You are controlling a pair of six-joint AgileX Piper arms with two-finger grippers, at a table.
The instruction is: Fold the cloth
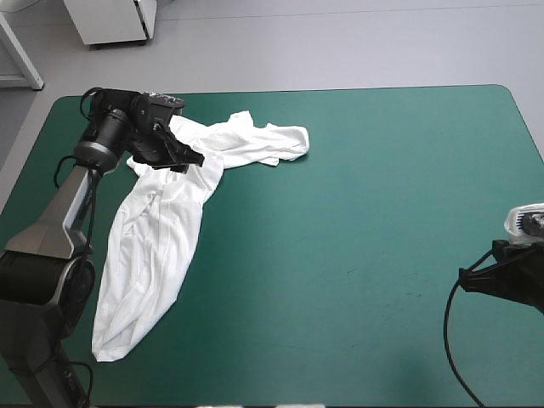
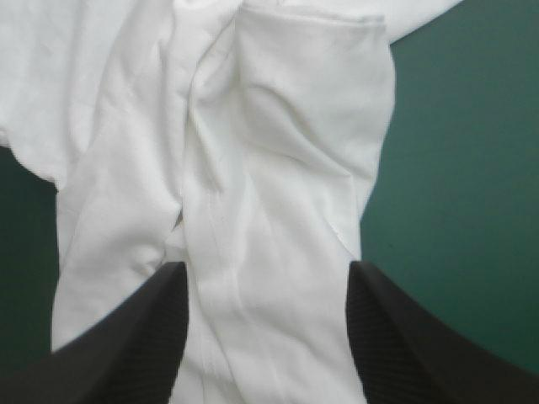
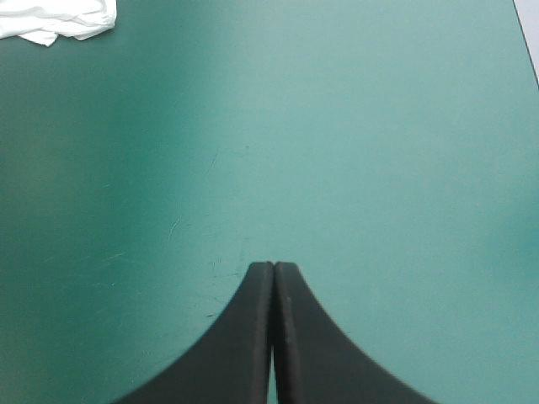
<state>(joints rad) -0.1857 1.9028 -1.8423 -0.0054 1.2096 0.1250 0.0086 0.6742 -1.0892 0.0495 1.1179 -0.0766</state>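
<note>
Sitting closed to a point, right tool (image 3: 274, 268) is over the teal-green table (image 1: 357, 221) near its right edge. T-shirt (image 1: 157, 246) lies crumpled along the left side. Left tool (image 2: 265, 273), spread wide, is over its far part, cloth between.

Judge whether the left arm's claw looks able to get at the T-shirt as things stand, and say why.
Probably yes. The left claw is open directly over the T-shirt, white cloth between its fingers, and nothing lies in the way. The right claw, shut, is far off.
</note>
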